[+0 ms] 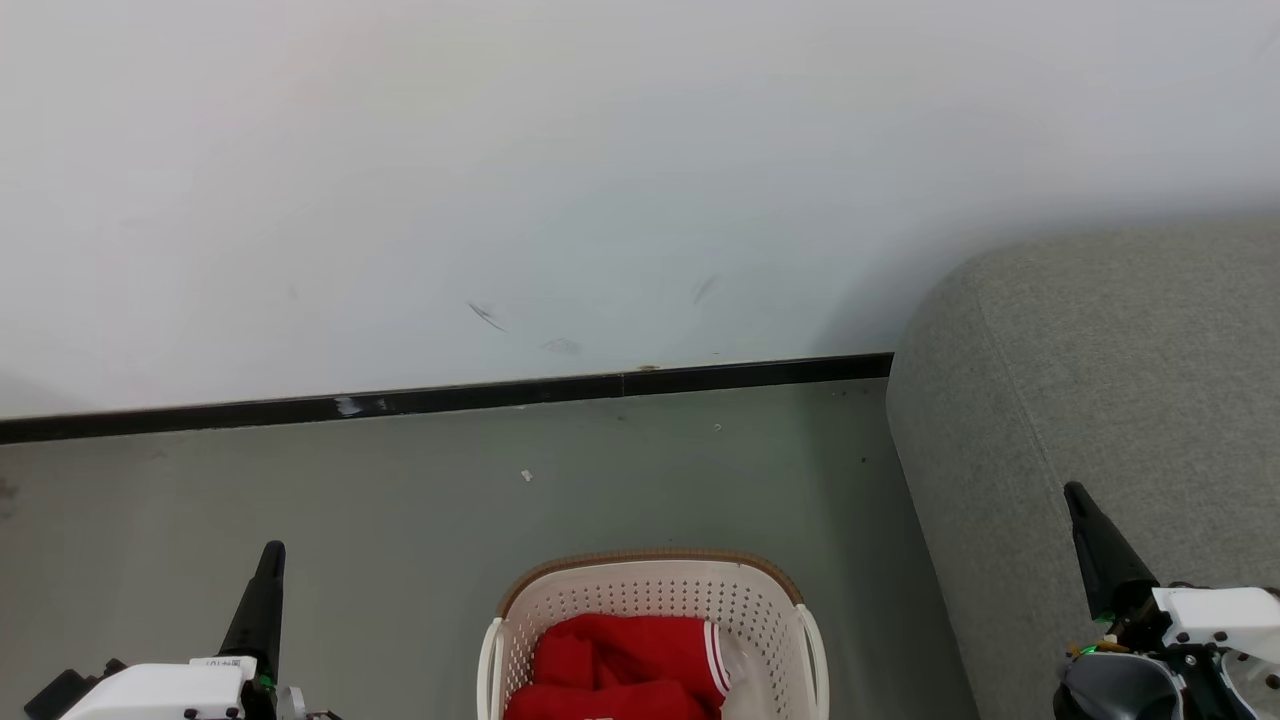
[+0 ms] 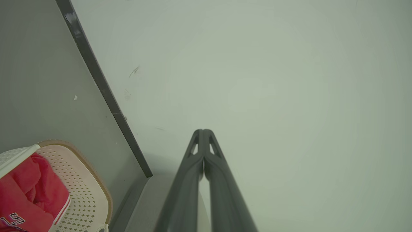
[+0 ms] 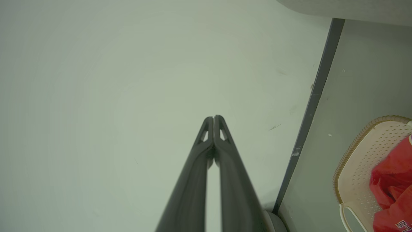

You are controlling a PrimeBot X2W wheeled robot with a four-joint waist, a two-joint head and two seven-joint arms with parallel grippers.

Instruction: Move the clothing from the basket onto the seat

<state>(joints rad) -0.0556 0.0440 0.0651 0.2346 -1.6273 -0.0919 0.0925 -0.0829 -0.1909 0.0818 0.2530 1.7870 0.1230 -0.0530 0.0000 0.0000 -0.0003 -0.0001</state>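
Nearest me, the robot's left hand (image 1: 271, 552) hangs to the left of the oval cream-white plastic laundry basket (image 1: 650, 598), its two long dark fingers pressed together on nothing. The right hand (image 1: 1076, 494), out to the basket's right on the sofa side, is likewise closed and empty. The soft bright-red clothing with white stripe trim (image 1: 620, 655) lies bunched inside the basket, none of it lifted yet.

To my eye, a hand going in with its fingers together would only prod the cloth. A pinch on one fold could trail a sleeve over the brown rim and drag or tip the light basket.

Close to the basket's right stands the large light-grey fabric sofa (image 1: 1100, 380); its rounded edge might let a badly placed garment slide off. Left of and beyond the basket the grey floor (image 1: 400, 500) gives open room, up to the black skirting strip (image 1: 450, 398) and the pale wall (image 1: 600, 150).
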